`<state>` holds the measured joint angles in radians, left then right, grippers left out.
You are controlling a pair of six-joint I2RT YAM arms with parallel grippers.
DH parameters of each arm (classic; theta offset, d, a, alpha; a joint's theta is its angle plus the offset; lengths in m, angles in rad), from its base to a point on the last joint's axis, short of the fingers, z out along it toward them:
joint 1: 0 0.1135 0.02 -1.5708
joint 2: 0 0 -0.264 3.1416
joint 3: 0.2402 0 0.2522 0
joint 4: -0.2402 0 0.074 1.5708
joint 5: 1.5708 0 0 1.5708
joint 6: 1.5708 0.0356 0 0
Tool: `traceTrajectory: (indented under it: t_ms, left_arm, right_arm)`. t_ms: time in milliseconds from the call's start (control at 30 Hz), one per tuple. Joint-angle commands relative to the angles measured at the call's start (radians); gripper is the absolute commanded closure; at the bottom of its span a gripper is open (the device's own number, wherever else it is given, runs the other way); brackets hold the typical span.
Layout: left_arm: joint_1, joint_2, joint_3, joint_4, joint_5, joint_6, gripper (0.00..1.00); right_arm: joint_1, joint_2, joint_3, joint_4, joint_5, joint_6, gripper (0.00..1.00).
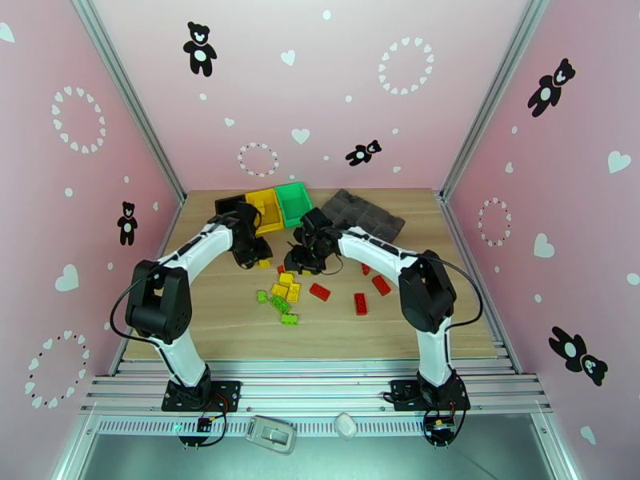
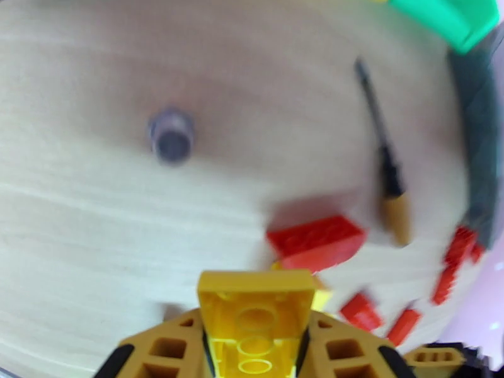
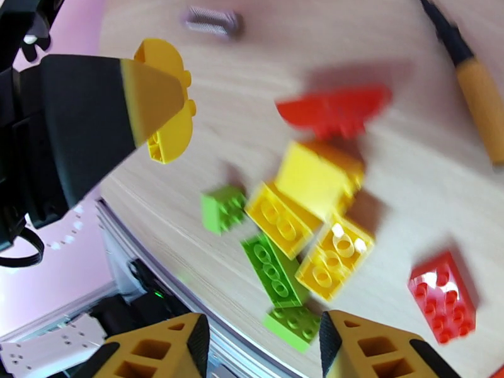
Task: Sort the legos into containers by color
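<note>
Yellow lego in left hand, seemingly lengthwise

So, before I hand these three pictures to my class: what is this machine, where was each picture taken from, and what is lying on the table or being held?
It is a pair of robot arms bolted at the near edge of a wooden table, each ending in a two-finger end effector. The wide picture looks down from above and behind them. The other two come from a small camera on each wrist, looking past that arm's own fingers.

On the table lie small red, yellow and green legos. At the back are three joined containers, black, yellow and green, beside a dark grey tray. A small screwdriver and a tiny metal cylinder also lie there.

The left end effector is shut on a yellow brick. The right end effector is open above the pile, holding nothing.
</note>
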<state>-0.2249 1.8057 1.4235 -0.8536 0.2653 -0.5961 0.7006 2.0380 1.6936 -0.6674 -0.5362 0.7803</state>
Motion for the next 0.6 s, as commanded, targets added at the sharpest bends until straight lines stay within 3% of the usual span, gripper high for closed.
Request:
traceTrajectory:
  t_ms: [0, 367, 467, 567]
  left_arm:
    - [0.038, 0.050, 0.118, 0.025, 0.093, -0.037, 0.70]
    - [0.109, 0.426, 0.710, -0.120, 0.078, -0.091, 0.65]
    - [0.119, 0.533, 0.884, -0.162, 0.072, -0.113, 0.55]
    - [0.119, 0.600, 1.026, -0.191, 0.084, -0.118, 0.37]
  right_arm:
    - [-0.022, 0.042, 0.072, 0.034, -0.056, 0.033, 0.48]
    - [-0.083, 0.082, 0.158, 0.006, -0.062, 0.048, 0.48]
    - [-0.091, 0.075, 0.158, 0.000, -0.056, 0.048, 0.48]
    - [-0.093, 0.070, 0.158, -0.013, -0.046, 0.042, 0.48]
